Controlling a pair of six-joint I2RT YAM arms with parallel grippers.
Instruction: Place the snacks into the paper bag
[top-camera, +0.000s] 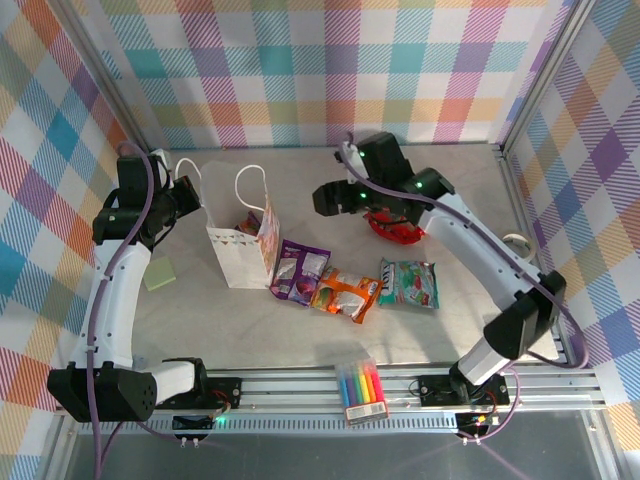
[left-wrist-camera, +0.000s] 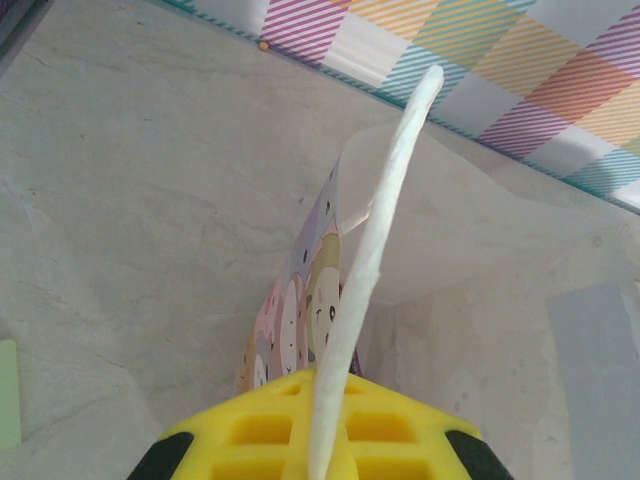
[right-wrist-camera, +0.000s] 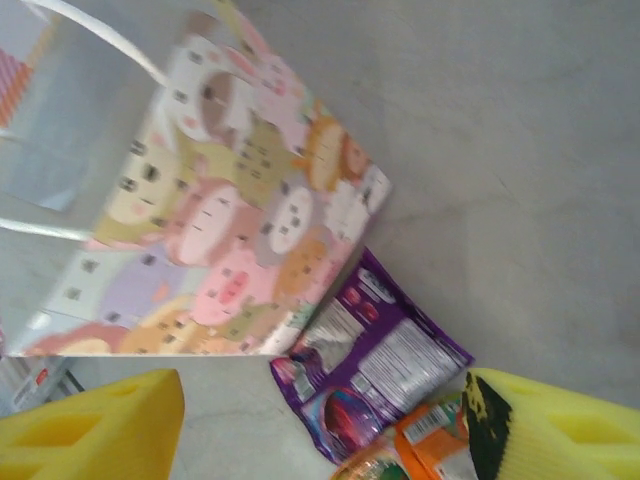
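Paper bag (top-camera: 238, 250) stands upright, left-centre on table (top-camera: 300, 165), mouth up and open. A bit of dark/orange colour shows just inside the mouth; can't tell if it's a packet or the print.

L gripper (top-camera: 186, 195) is at the bag's far-left side, clenched on the left cord handle (left-wrist-camera: 385, 215). The cord is pinched betw. its yellow pads (left-wrist-camera: 250, 430) and runs up over the bowed bag wall.

Four snacks lie flat outside the bag:
- Purple packet (top-camera: 300, 272): at the bag's near-right base corner, touching as far as I can tell.
- Orange packet (top-camera: 345, 293): just right of purple, edges overlapping.
- Teal-and-white packet (top-camera: 408, 283): next right, close to orange.
- Red packet (top-camera: 393, 230): farther back, partly under the R arm.

R gripper (top-camera: 330, 197) hovers right of the bag's mouth, released, yellow fingers (right-wrist-camera: 95, 425) spread wide w/ nothing betw. them. Below it are the bag's animal-print side and the purple packet.

Marker pack (top-camera: 362, 390) lies on the near rail, well apart from the snacks. Green note (top-camera: 160, 272) is left of the bag, beside the L arm. Open table shows behind the bag and at far right, up to the plaid walls.
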